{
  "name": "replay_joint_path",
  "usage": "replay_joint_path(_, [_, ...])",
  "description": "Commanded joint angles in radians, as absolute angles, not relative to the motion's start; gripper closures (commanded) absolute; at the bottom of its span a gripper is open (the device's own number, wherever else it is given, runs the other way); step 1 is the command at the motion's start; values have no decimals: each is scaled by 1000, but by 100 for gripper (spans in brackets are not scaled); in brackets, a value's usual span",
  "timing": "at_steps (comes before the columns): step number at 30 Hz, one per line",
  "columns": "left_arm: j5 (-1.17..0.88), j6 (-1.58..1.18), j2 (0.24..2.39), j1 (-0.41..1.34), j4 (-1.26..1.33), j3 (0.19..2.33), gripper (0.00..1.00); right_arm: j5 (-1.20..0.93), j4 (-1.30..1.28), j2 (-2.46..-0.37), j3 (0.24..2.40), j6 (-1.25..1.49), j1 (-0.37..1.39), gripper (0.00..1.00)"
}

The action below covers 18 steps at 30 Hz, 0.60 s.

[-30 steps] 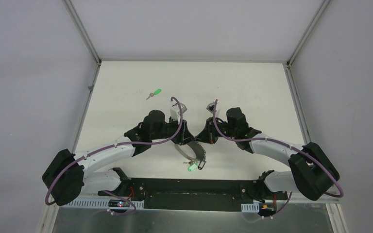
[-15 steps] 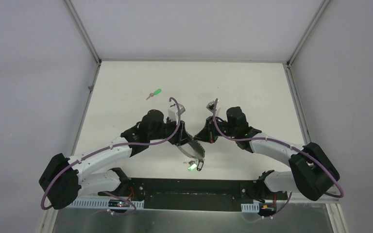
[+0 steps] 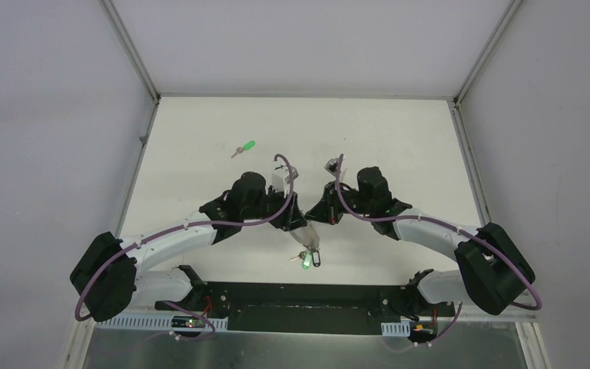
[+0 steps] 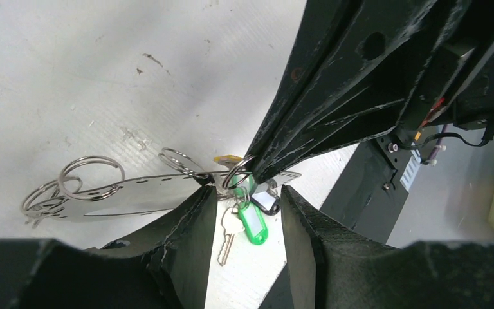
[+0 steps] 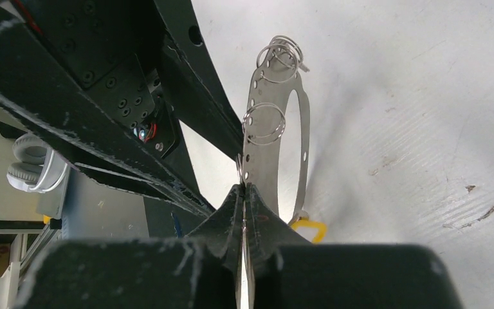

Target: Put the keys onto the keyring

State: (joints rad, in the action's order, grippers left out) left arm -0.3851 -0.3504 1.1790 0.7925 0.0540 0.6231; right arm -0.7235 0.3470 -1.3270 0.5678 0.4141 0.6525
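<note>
The keyring (image 5: 276, 138) is a grey flat metal loop with holes and small split rings. My right gripper (image 5: 244, 188) is shut on its edge and holds it above the table. A green tag (image 4: 252, 222), a black tag (image 4: 265, 203) and a silver key (image 4: 227, 241) dangle from it. A yellow tag (image 5: 309, 228) hangs at its lower end. My left gripper (image 4: 247, 193) is open, its fingers at the loop's upper part, above the dangling tags. A loose green-headed key (image 3: 246, 145) lies on the table beyond both grippers (image 3: 298, 223) (image 3: 321, 217).
The white table (image 3: 399, 138) has raised metal edges at the left, right and back. The black base plate (image 3: 299, 304) of the arms lies at the near edge. The two wrists meet at the table's middle, almost touching.
My left gripper has moved slightly down. The keyring has turned more edge-on in the top view, and its tags have swung a little to the right.
</note>
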Motion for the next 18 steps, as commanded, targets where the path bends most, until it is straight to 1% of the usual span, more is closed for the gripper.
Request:
replay_joint_path(1, [-397, -308, 1178, 799, 141, 685, 58, -767, 413, -1327, 609, 408, 662, 100])
replay_joint_path(6, [-393, -286, 1159, 799, 133, 687, 61, -764, 397, -1323, 608, 398, 663, 100])
replay_joint_path(9, [-405, -280, 1154, 799, 133, 680, 69, -763, 397, -1325, 610, 397, 664, 100])
replay_joint_path(11, [-412, -278, 1155, 800, 133, 678, 77, -764, 395, -1325, 613, 397, 664, 100])
replay_joint_path(15, [-419, -265, 1154, 800, 132, 675, 99, -761, 386, -1321, 621, 394, 666, 100])
replay_joint_path(16, [-419, -260, 1152, 801, 132, 674, 100, -760, 381, -1317, 622, 394, 666, 100])
replay_joint_path(17, [-419, -258, 1148, 801, 132, 673, 100, -757, 377, -1312, 623, 394, 665, 96])
replay_joint_path(18, [-419, -255, 1145, 801, 132, 670, 100, -756, 369, -1307, 626, 394, 666, 91])
